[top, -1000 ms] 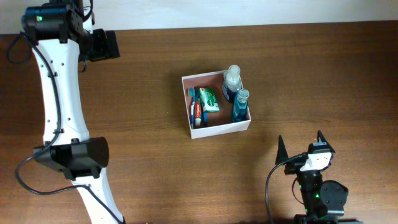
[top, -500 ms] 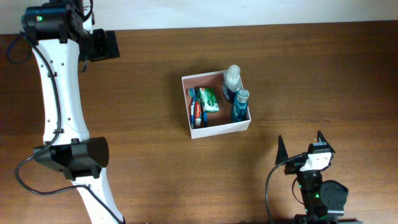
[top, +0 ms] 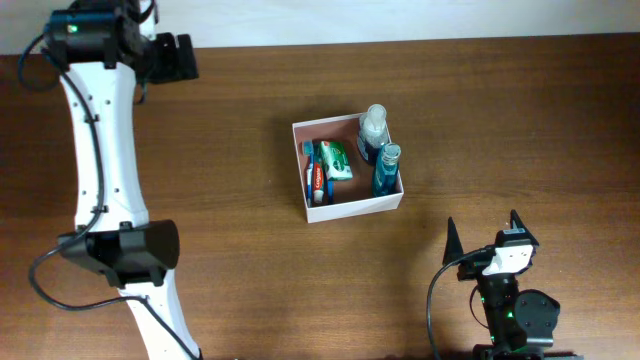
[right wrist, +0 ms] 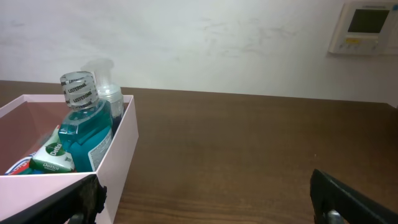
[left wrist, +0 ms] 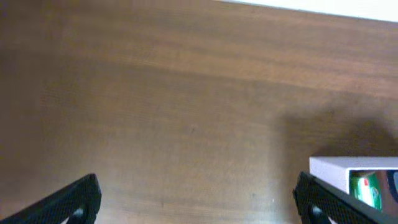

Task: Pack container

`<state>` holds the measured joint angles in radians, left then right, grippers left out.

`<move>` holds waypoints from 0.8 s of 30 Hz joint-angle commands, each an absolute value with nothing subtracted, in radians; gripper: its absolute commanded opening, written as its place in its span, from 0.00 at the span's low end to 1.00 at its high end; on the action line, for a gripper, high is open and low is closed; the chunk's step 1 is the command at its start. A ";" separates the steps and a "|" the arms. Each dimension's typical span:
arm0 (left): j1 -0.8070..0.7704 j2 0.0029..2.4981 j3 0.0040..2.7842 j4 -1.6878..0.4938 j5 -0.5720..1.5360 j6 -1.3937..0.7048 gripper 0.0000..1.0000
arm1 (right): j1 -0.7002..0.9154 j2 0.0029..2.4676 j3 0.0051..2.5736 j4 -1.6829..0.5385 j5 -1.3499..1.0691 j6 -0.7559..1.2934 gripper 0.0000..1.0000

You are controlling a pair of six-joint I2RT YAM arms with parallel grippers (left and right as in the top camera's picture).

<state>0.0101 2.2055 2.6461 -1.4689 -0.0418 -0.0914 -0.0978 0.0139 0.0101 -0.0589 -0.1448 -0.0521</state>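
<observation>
The container, a shallow white-walled box, sits mid-table holding a green toothpaste box, a red tube, a clear spray bottle and a blue mouthwash bottle. My left gripper hovers at the table's far left, well away from the box, open and empty; in its wrist view only the container's corner shows at the right. My right gripper stands open and empty near the front edge, right of the box. Its wrist view shows the container and mouthwash at the left.
A white wall runs along the table's far edge, carrying a thermostat. Dark cables loop by the left arm. Bare brown wood lies right of the box.
The left gripper has shifted a little toward the far edge and to the right. The right arm and the box contents are unchanged.
</observation>
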 commanded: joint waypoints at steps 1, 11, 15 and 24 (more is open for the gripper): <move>-0.048 2.196 2.650 -1.439 -0.042 -0.028 1.00 | -0.106 0.004 0.006 -0.065 -0.147 -0.048 0.98; -0.083 1.959 2.528 -1.379 -0.061 0.006 1.00 | -0.106 0.004 0.006 -0.065 -0.147 -0.048 0.98; -0.083 1.746 2.172 -1.177 -0.060 0.059 1.00 | -0.106 0.004 0.006 -0.065 -0.147 -0.048 0.98; -0.083 1.288 1.233 -0.535 -0.017 0.062 1.00 | -0.106 0.004 0.006 -0.065 -0.147 -0.048 0.98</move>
<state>-0.0837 1.3849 1.4895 -0.6411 -0.0372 0.0395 -0.0978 0.0139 0.0101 -0.0593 -0.1440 -0.0521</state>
